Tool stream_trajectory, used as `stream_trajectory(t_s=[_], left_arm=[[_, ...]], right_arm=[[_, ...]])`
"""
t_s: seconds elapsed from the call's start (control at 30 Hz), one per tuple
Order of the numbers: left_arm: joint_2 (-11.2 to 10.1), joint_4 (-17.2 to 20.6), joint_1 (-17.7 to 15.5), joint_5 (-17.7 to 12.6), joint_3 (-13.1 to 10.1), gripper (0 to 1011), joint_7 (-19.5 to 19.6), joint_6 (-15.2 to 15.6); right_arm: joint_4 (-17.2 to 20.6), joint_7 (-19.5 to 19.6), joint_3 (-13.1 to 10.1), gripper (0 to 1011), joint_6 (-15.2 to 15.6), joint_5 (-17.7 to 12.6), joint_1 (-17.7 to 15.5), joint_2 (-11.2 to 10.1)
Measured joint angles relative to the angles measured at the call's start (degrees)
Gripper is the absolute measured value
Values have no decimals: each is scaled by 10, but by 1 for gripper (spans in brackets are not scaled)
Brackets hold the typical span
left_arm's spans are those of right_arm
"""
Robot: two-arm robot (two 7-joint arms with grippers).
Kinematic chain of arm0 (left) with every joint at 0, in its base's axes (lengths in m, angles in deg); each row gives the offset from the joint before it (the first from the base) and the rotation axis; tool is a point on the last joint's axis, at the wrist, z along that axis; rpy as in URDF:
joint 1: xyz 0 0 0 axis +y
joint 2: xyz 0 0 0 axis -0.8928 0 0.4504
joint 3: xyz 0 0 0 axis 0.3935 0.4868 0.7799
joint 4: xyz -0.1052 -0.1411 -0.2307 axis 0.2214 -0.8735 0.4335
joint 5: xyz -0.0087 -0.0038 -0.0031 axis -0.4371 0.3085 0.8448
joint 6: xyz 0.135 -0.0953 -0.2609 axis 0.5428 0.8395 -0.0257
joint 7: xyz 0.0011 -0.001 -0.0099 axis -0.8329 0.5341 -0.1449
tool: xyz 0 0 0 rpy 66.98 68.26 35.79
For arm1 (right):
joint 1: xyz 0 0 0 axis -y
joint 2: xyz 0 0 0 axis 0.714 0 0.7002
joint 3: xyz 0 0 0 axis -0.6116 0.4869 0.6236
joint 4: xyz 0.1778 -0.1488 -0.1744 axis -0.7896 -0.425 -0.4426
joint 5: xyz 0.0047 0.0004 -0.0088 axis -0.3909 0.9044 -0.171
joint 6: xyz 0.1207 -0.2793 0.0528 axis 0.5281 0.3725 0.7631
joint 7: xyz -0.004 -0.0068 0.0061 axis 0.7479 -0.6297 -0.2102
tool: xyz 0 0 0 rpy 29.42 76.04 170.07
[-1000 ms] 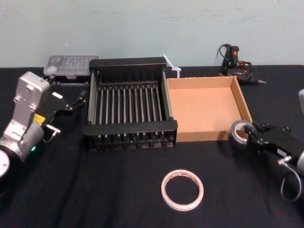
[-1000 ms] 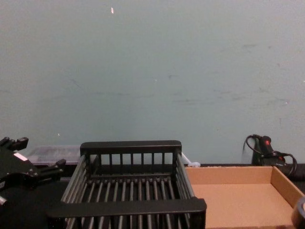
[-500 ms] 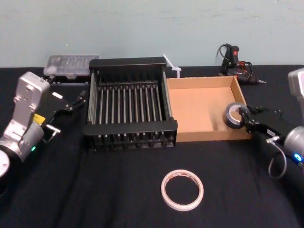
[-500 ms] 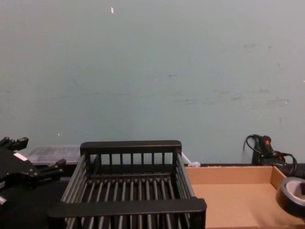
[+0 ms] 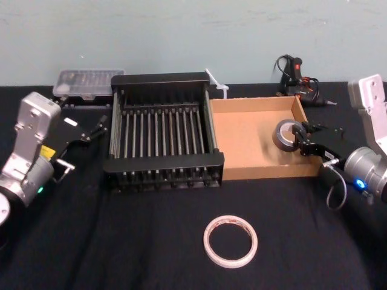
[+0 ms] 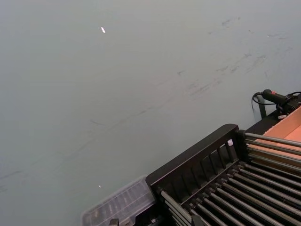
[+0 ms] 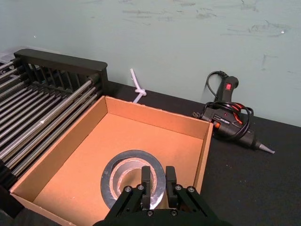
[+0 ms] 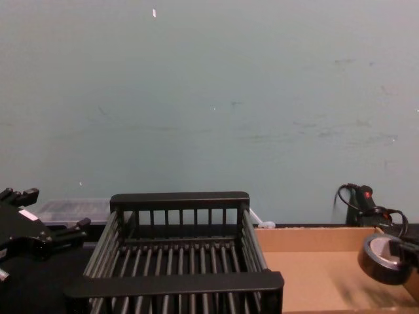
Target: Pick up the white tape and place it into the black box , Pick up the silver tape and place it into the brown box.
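Note:
The silver tape [image 5: 283, 135] hangs tilted over the right side of the brown box [image 5: 266, 171], above its floor. My right gripper [image 5: 298, 141] is shut on the roll's wall, one finger inside the hole. The right wrist view shows the silver tape [image 7: 123, 175] pinched by the right gripper [image 7: 158, 184], with the brown box [image 7: 75, 141] below. In the chest view the silver tape [image 8: 382, 258] hovers at the right. The white tape [image 5: 230, 241] lies flat on the black cloth near the front. The black box [image 5: 163, 162] stands left of the brown box. My left gripper [image 5: 97, 127] is open, left of the crate.
A clear plastic case [image 5: 89, 81] sits behind the crate's left corner. A glue gun [image 5: 296, 75] with its cord lies behind the brown box, and a white tie [image 5: 216, 81] lies between the two boxes at the back. A wall closes the table's far side.
My right gripper has carried the silver tape from outside the brown box's front right corner leftward over its wall, so it now hangs above the box's inside. The left arm is still.

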Motion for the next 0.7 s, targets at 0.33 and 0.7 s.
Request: stream_trajectory(t_s=[0.33,0.7], left_arm=[[0,0,0,0,0,1001,0,0],[0,0,0,0,0,1001,0,0]], right_arm=[[-8,-2,2,199,-4,8,7,5],[-6,-2,2,237,-3,7,5,4]])
